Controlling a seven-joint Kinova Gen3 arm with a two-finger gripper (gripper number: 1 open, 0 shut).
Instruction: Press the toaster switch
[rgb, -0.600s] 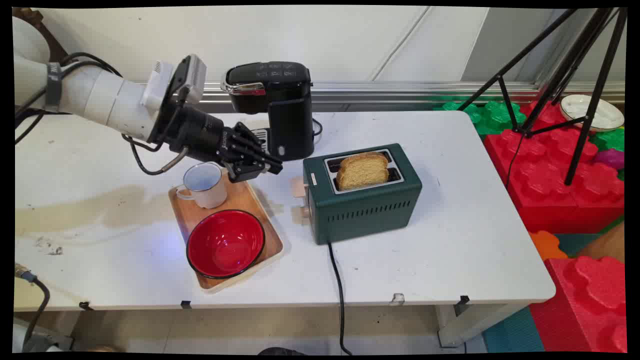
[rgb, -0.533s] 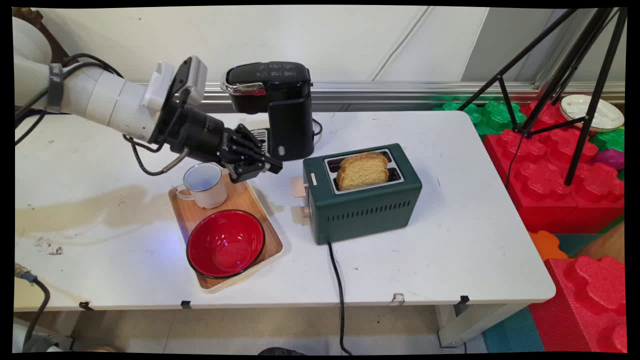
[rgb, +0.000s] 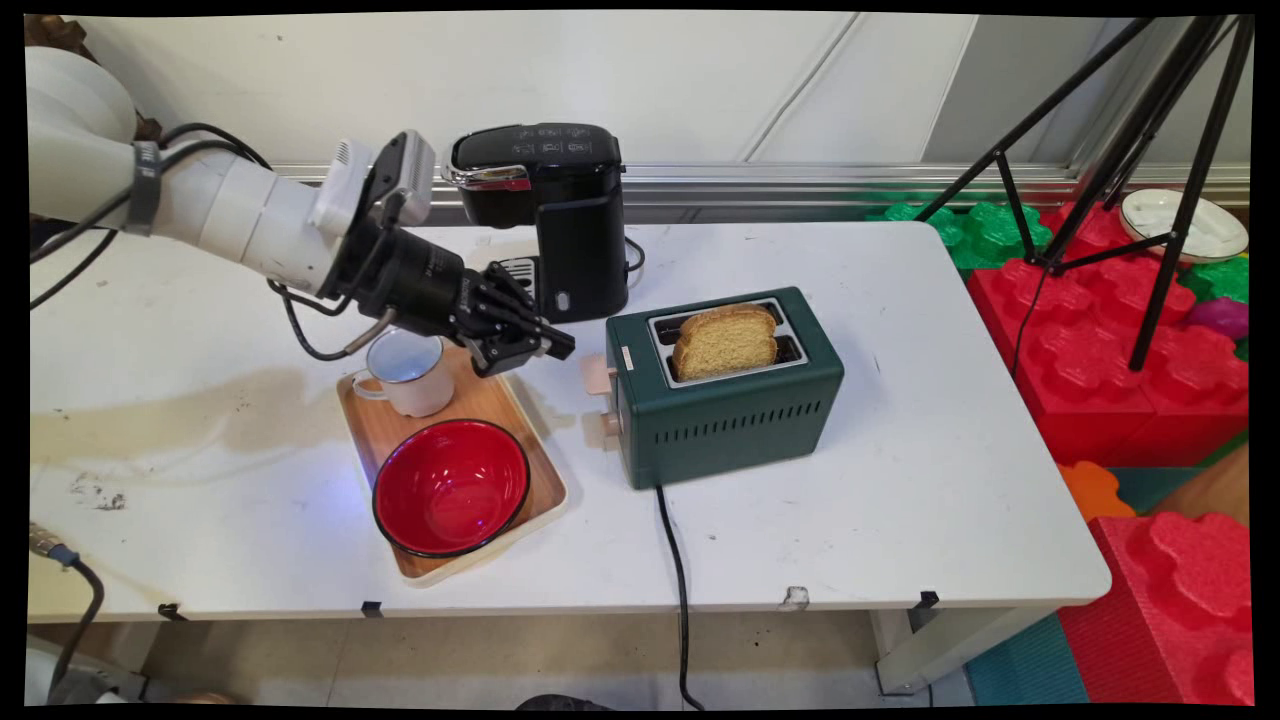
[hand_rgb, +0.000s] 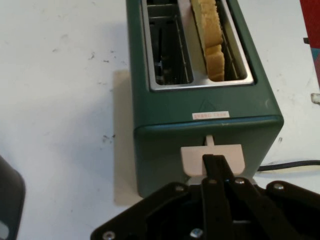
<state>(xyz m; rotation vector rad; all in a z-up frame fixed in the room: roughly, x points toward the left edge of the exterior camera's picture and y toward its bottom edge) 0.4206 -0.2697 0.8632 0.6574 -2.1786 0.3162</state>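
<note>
The gripper (hand_rgb: 214, 161) has its fingers pressed together, tips just at the pale lever (hand_rgb: 212, 159) on the green toaster (rgb: 725, 385) — bread slice (rgb: 724, 340) standing in the near slot, mug (rgb: 405, 372) on the wooden tray (rgb: 470, 400) beside

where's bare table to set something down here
Free: the table right of the toaster, and the front strip right of its cord. Crowded: the left middle, where tray, cup, bowl, coffee maker and end effector cluster.
</note>
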